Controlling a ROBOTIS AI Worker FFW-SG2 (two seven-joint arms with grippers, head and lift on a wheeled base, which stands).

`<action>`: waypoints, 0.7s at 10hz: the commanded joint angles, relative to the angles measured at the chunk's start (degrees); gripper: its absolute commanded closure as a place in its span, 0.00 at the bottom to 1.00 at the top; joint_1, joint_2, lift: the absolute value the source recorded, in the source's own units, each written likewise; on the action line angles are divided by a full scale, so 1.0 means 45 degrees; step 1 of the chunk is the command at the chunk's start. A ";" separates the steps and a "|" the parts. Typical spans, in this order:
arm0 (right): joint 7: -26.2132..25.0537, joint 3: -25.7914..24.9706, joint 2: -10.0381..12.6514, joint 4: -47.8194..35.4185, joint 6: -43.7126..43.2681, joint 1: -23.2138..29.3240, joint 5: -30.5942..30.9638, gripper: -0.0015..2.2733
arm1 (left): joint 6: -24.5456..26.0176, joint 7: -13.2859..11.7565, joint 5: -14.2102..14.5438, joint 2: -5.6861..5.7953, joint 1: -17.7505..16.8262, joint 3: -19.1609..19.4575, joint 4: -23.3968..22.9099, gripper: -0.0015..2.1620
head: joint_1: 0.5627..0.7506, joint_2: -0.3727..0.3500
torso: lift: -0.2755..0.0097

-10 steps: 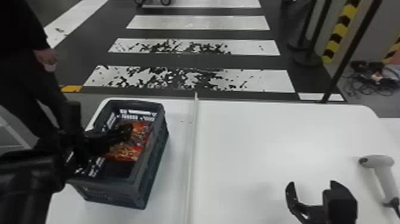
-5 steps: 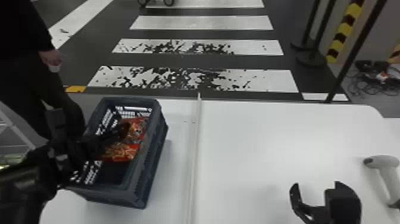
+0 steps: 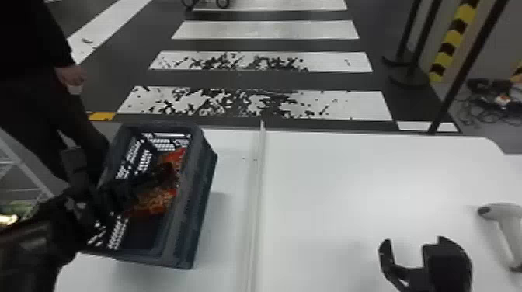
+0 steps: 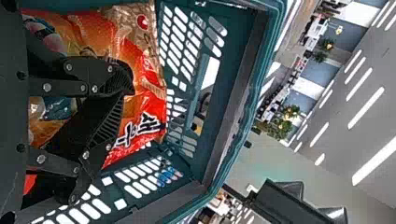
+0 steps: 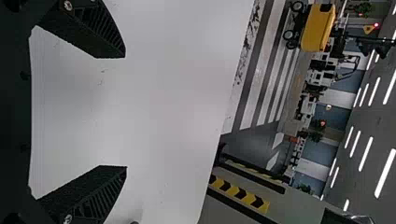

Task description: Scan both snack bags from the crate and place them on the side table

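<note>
The crate [image 3: 188, 190] holds snack bags [image 3: 156, 202]; left fingers [image 3: 167, 171] closed at them, right fingers [image 3: 386, 254] apart.

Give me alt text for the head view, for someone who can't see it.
The left claw is inside a dark crate of red-orange snack bags on a white table; the open right claw is farther right, near a pale handheld scanner.

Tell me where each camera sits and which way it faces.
Head view: from the head, forward and down over the white table; black left arm, black right claw show.
Left wrist view: on that wrist, into the dark slotted plastic crate; black left claw shows.
Right wrist view: on that wrist, across the table; right claw shows.
Head and left wrist views share the crate.
</note>
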 commanded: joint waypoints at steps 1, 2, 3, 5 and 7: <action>0.0000 -0.0018 0.0011 0.0010 0.0041 -0.0026 0.0020 0.03 | 0.0316 -0.0083 0.0112 0.0019 -0.0158 0.0076 -0.0004 0.99 | 0.70 0.61 | 0.62; 0.0000 0.0002 0.0011 0.0010 0.0080 -0.0046 0.0000 0.03 | 0.1136 -0.0396 0.0249 0.0019 -0.0431 0.0212 -0.0004 0.99 | 0.70 0.60 | 0.62; 0.0000 0.0002 0.0011 0.0010 0.0158 -0.0085 0.0000 0.03 | 0.1683 -0.0747 0.0776 0.0136 -0.0587 0.0427 0.0016 0.99 | 0.70 0.60 | 0.62; 0.0000 0.0002 0.0011 0.0029 0.0431 -0.0202 0.0000 0.03 | 0.3870 -0.1138 0.1460 0.0253 -0.0861 0.0876 -0.0004 0.99 | 0.70 0.59 | 0.62; 0.0000 0.0041 0.0011 0.0029 0.0627 -0.0300 0.0059 0.03 | 0.5003 -0.1431 0.1851 0.0351 -0.1017 0.1150 -0.0062 0.99 | 0.70 0.59 | 0.62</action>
